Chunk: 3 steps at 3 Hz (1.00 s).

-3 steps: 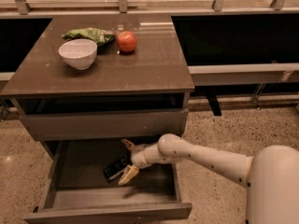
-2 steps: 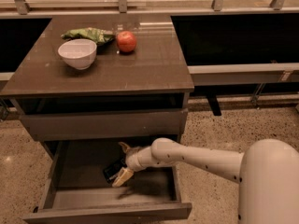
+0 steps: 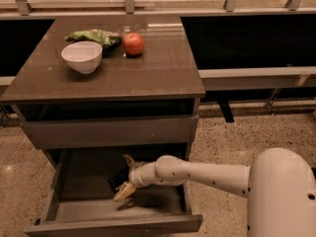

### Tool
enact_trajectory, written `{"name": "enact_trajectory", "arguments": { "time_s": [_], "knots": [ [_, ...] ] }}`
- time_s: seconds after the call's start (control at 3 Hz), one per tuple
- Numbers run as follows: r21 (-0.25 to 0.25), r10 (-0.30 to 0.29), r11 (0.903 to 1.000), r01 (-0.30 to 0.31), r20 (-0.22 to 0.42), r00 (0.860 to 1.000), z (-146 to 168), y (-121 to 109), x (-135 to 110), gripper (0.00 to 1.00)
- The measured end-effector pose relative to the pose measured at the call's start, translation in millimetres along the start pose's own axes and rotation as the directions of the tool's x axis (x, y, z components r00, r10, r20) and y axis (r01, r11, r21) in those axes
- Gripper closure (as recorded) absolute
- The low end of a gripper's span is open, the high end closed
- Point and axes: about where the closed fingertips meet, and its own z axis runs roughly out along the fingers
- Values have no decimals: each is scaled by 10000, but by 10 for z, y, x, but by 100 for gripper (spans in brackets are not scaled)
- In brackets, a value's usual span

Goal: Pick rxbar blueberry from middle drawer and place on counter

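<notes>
The middle drawer (image 3: 116, 225) is pulled out below the counter (image 3: 148, 68). The rxbar blueberry (image 3: 116, 181) is a small dark bar lying on the drawer floor near its middle. My gripper (image 3: 126, 177) reaches into the drawer from the right, low over the floor. Its two pale fingers (image 3: 124, 191) are spread apart, one behind the bar and one in front of it, so the bar sits between them. The bar's right end is hidden by the gripper.
On the counter stand a white bowl (image 3: 82, 56), a green wrinkly snack bag (image 3: 94, 35) and a red apple (image 3: 134, 43), all at the back left. My white arm (image 3: 212, 174) crosses the drawer's right side. The closed top drawer front (image 3: 108, 131) overhangs the open drawer.
My gripper has moved a little to the left inside the drawer, and its fingers now straddle the dark bar. The bar has not visibly moved.
</notes>
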Motion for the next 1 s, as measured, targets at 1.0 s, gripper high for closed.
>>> {"name": "enact_trajectory", "arguments": {
  "time_s": [1.0],
  "knots": [
    [264, 737, 9968, -759, 754, 9944, 13, 21, 313, 13]
  ]
}}
